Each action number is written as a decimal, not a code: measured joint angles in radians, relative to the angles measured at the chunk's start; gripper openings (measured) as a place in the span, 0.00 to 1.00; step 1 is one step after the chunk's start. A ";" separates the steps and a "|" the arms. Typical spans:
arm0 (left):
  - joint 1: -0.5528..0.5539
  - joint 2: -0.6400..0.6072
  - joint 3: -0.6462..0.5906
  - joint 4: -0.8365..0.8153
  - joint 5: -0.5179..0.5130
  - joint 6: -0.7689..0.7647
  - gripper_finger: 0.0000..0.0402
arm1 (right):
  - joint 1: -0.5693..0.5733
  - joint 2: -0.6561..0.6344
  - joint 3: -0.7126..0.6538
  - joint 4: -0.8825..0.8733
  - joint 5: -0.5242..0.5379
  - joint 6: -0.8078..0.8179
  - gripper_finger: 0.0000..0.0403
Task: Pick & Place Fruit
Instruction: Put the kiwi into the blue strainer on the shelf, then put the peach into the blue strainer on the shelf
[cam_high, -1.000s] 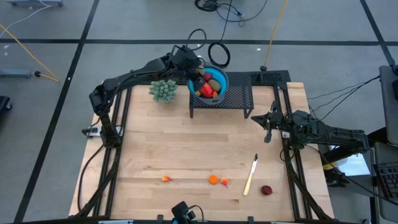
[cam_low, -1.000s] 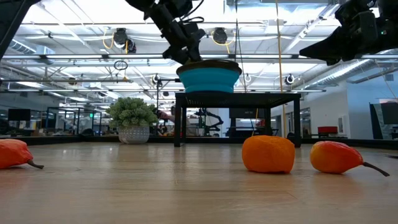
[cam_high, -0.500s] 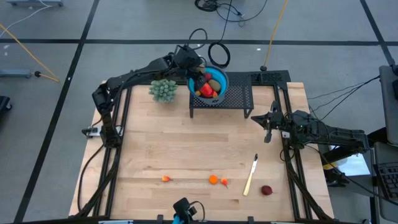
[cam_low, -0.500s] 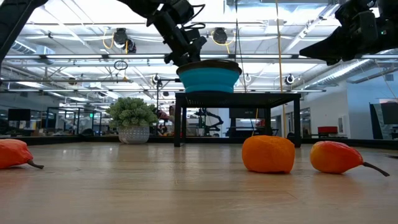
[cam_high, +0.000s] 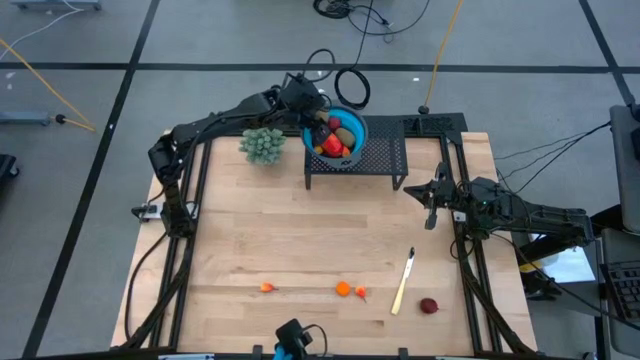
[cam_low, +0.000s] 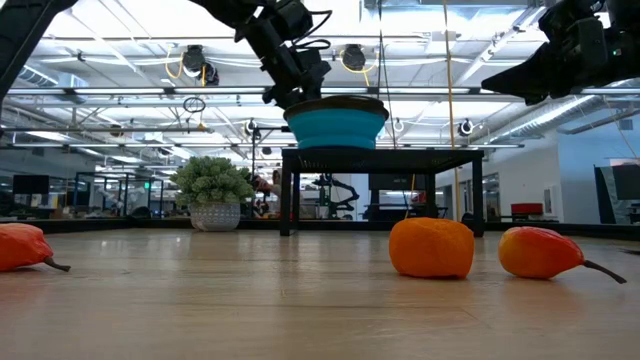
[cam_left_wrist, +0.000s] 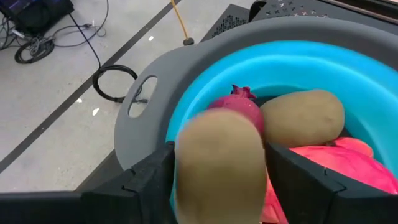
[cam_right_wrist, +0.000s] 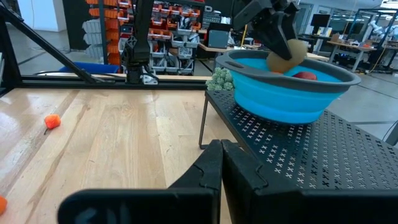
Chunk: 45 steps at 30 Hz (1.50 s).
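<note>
My left gripper (cam_left_wrist: 221, 186) hangs over the near-left part of the blue bowl (cam_left_wrist: 144, 104), opening to release an olive-green oval fruit (cam_left_wrist: 217, 163). The right wrist view shows that fruit (cam_right_wrist: 285, 55) just above the bowl (cam_right_wrist: 280, 93). In the bowl lie a second olive fruit (cam_left_wrist: 305, 118), a dark red one (cam_left_wrist: 239, 102) and pink-red pieces (cam_left_wrist: 339, 165). Tiny orange fruits (cam_high: 343, 289) (cam_high: 267, 288) and a dark red round fruit (cam_high: 429, 306) rest on the table near its near edge. My right gripper (cam_right_wrist: 221, 155) is shut and waits right of the rack (cam_high: 385, 160). My left gripper is letting go of the olive-green oval fruit, one finger (cam_left_wrist: 146, 183) on either side. The fingers come from above, slanting down toward the bowl. The fruit is lifted clear, just above the fruit lying in the bowl.
The bowl stands on a black perforated rack (cam_right_wrist: 323, 149) at the table's far edge. A bushy pale-green plant ball (cam_high: 262, 145) sits left of the rack. A pale stick (cam_high: 403, 283) lies near the dark red fruit. Bare wood spreads over the table's middle (cam_high: 300, 230).
My left gripper has shifted a little toward the bowl with the olive fruit between its fingers. The right arm has kept still.
</note>
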 joint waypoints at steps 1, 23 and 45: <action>0.000 0.000 0.000 0.000 0.000 0.000 0.63 | 0.000 0.000 0.000 0.000 0.000 0.000 0.00; -0.108 -0.033 0.286 -0.257 -0.001 0.058 0.73 | 0.000 0.000 0.000 0.000 0.000 0.000 0.00; -0.440 -0.032 0.352 -0.422 -0.063 -0.318 0.26 | 0.000 0.000 0.000 0.000 -0.002 0.000 0.00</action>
